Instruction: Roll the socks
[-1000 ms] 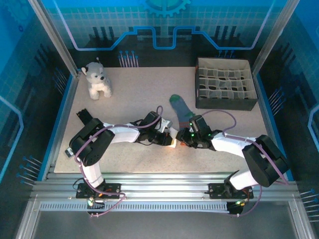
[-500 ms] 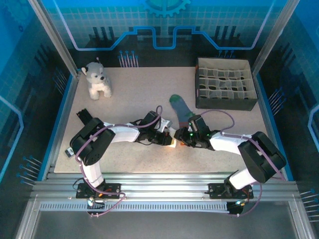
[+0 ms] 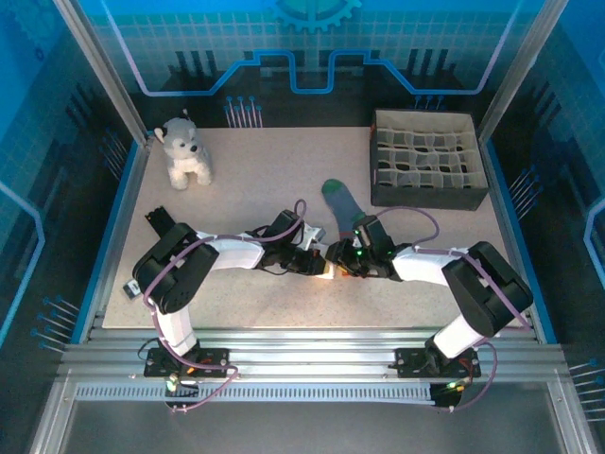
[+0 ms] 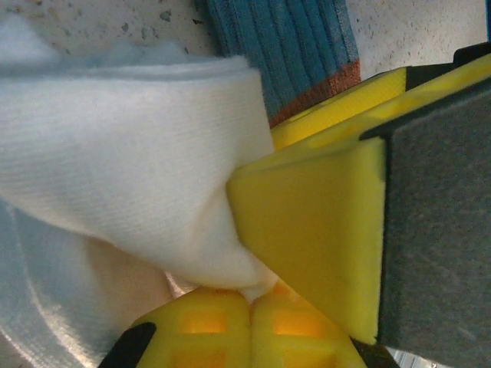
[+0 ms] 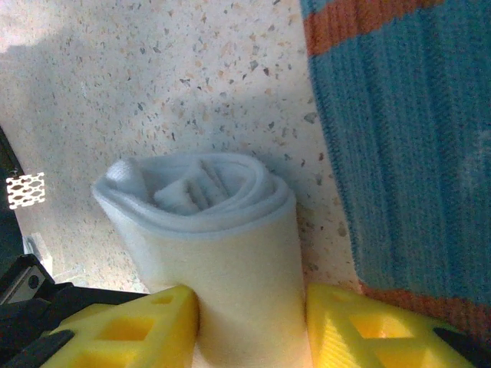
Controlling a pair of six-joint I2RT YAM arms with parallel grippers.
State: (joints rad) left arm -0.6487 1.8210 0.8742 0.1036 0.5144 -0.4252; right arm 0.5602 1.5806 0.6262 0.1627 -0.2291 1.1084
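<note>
Table (image 3: 236,189) seen from above: both arms meet at its centre, the left gripper (image 3: 319,265) and right gripper (image 3: 339,262) nearly touching. The teal sock (image 3: 342,210) lies flat just behind them, with a plush dog (image 3: 184,151) far left and a divided box (image 3: 425,161) far right.

Left wrist camera: closed yellow fingers pinch the white sock (image 4: 138,169).

Right wrist camera: narrowly parted fingers press both sides of the rolled white sock, beside the teal sock's orange cuff.

Speckled table (image 3: 246,180): teal sock (image 3: 342,205), white sock (image 5: 211,230), dog (image 3: 184,151), box (image 3: 430,197).
</note>
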